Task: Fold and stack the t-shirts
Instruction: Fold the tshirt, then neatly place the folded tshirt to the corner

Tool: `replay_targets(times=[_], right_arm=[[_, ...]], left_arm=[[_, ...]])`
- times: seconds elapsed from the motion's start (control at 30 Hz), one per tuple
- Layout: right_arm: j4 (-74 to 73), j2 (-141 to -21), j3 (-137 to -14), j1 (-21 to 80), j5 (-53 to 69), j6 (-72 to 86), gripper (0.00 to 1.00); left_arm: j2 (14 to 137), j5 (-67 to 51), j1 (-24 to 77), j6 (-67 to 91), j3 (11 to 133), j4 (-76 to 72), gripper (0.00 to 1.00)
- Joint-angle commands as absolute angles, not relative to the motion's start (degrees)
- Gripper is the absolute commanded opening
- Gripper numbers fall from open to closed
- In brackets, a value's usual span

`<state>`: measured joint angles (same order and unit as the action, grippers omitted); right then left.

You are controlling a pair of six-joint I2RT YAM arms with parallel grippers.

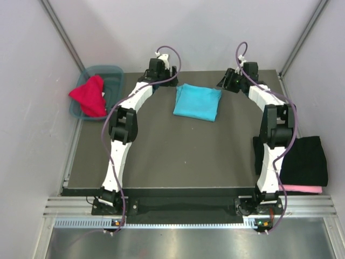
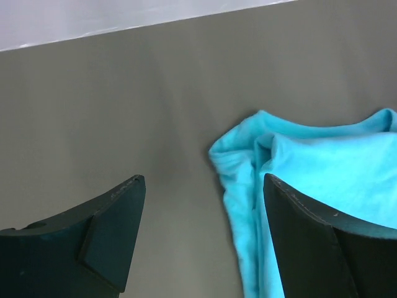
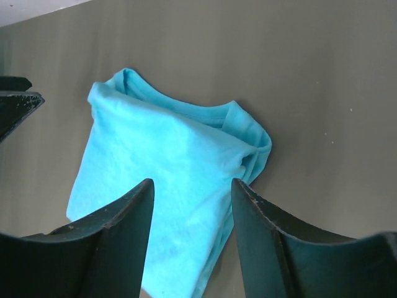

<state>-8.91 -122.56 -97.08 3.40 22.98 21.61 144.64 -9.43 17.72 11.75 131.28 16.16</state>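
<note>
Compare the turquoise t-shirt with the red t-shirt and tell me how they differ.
The turquoise t-shirt is folded into a flat, roughly square packet, while the red t-shirt is a crumpled heap. The turquoise t-shirt lies on the dark table, while the red t-shirt sits in the teal tub, spilling over its rim. Both are plain, single-coloured cloth.

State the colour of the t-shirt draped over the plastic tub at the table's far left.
The t-shirt is crimson red; the top external view shows it best.
</note>
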Motion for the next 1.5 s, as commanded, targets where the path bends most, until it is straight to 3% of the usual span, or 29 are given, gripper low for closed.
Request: replay_targets(times=[0.0, 0.23, 0.37, 0.6, 1.2, 1.47], right_arm=[[-9.22, -116.2, -98.01, 2.46, 24.06, 18.28, 0.53], [-13.1, -113.37, -86.06, 1.15, 29.61, 19.42, 0.59], [-11.7, -116.71, -85.69, 0.53, 33.39, 20.91, 0.62], [-7.47, -124.62, -89.21, 0.09, 39.37, 27.23, 0.68], [-4.48, -134.03, -87.98, 2.63, 39.46, 35.06, 0.69], [-6.33, -137.63, -93.33, 5.36, 37.79, 35.6, 0.68]], left_arm=[[134.86, -2.97, 17.58, 10.11, 130.45, 14.06, 0.81], [127.8, -23.84, 17.05, 10.81, 119.99, 21.88, 0.73], [127.44, -40.3, 16.61, 13.44, 116.73, 21.63, 0.68], [130.6, -52.81, 17.4, 15.73, 114.0, 19.69, 0.66], [138.43, -51.77, 18.37, 10.02, 110.74, 25.75, 0.64], [138.69, -50.8, 18.98, 9.49, 109.16, 26.37, 0.64]])
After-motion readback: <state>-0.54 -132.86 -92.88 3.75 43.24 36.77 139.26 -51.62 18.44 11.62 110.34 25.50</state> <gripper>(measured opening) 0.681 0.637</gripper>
